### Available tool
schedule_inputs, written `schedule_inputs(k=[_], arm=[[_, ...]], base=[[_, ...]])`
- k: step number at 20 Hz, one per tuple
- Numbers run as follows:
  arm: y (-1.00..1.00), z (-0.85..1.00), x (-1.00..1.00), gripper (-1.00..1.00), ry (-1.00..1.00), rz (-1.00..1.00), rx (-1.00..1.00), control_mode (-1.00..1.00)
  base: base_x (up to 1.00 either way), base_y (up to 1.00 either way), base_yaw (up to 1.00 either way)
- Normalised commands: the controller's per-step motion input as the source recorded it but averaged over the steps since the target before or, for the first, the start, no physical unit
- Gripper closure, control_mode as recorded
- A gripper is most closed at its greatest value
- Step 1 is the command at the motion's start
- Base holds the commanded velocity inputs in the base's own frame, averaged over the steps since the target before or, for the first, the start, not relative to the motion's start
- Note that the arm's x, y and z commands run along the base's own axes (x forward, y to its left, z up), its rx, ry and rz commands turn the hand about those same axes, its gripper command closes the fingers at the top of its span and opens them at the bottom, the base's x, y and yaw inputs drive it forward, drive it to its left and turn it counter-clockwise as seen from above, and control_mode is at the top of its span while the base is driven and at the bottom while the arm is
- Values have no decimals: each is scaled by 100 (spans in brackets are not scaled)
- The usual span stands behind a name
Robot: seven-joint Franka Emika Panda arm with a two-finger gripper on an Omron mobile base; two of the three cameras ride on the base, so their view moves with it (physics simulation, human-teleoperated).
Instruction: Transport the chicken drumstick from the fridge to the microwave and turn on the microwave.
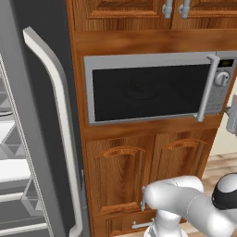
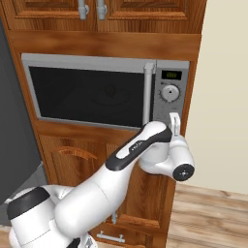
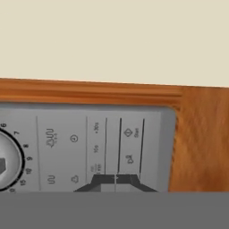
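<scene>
The microwave (image 1: 148, 88) sits built into wooden cabinetry with its dark glass door closed. Its bar handle (image 1: 207, 88) and round knob (image 2: 169, 93) are on its right side. My gripper (image 2: 174, 121) is shut and holds nothing. It points at the lower part of the control panel (image 3: 107, 143), just under the knob (image 3: 4, 163). In the hand view the joined fingertips (image 3: 116, 179) are just in front of the button column, right of the knob. The fridge (image 1: 51, 115) stands to the left with its door swung open, showing white shelves (image 1: 9, 171). The chicken drumstick is hidden.
Wooden cabinet doors (image 1: 120, 171) lie below the microwave, and upper cabinets (image 2: 140, 9) lie above it. A beige wall (image 2: 223, 97) and wood floor (image 2: 213, 218) are to the right. The open fridge door's long pale handle (image 1: 60, 139) juts out at left.
</scene>
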Motion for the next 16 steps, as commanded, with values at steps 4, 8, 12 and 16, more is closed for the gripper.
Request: schedule_inputs(k=[4,8,12,16], arm=[[0,-8,16,100,0,0,0,-100],[0,-6,17,100,0,0,0,-100],[-2,-6,16,100,0,0,0,-100],[-13,-11,10,100,0,0,0,-100]], base=[[0,0,0],[0,0,0],[0,0,0],[0,0,0]])
